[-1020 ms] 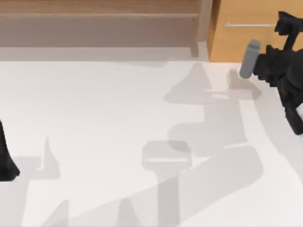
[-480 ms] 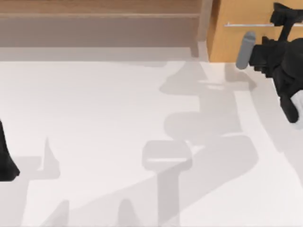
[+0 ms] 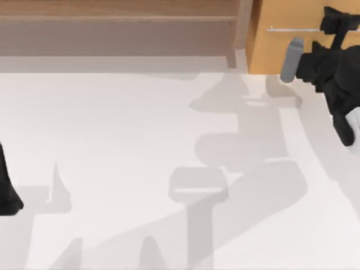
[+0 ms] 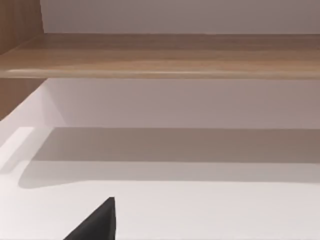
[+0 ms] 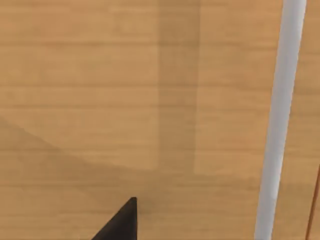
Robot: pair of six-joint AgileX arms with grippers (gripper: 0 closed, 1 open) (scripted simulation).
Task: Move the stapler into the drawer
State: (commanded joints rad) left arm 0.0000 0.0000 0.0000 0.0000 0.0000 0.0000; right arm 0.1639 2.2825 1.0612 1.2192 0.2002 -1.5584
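1. Standing at the far right of the white table, the black right arm has crept a little further toward the back since a second ago, and its right gripper [image 3: 336,23] now lies over the boxy drawer with orange-tan wooden front [image 3: 292,50], at the thin horizontal silver bar handle [image 3: 292,29].
2. A grey cylindrical part [image 3: 291,59] on the right arm has shifted up and left with the arm and now overlaps the lower edge of the drawer front; half a second ago it sat almost in the same place.
3. Right wrist view: the drawer front [image 5: 125,100] is close ahead, the silver bar handle [image 5: 280,120] runs across it, and one dark fingertip [image 5: 120,222] shows at the edge. How far the right gripper's fingers are spread, and whether they hold anything, cannot be told.
4. The drawer front appears flush and closed, at the back right, just beside the wide brown wooden shelf [image 3: 118,28].
5. The black left arm [image 3: 7,185] rests parked at the table's left edge, unchanged; its wrist view faces the shelf board [image 4: 160,55] and pale wall.
6. Surface: plain white tabletop [image 3: 112,140], crossed by soft grey shadows of the arms; the shadows near the drawer have drifted slightly with the right arm.
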